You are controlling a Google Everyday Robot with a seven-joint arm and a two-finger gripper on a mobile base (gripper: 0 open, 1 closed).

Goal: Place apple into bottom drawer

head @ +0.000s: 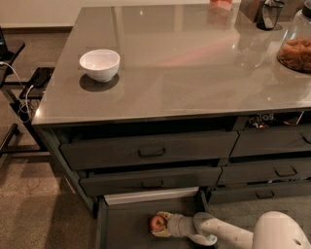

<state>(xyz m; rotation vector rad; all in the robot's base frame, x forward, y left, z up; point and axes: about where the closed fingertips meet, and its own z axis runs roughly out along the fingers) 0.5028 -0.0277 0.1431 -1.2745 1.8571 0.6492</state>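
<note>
The bottom drawer is pulled open at the lower middle of the camera view, with a flat dark inside and a pale strip at its back. The apple, small and red with yellowish patches, is low inside the drawer. My gripper reaches in from the right on its white arm, with its fingers opening around the apple. I cannot tell whether the apple rests on the drawer floor.
A white bowl stands on the grey countertop at the left. A glass jar and a dark item stand at the back right. Shut drawers with bar handles are above the open one. Cables lie at the left.
</note>
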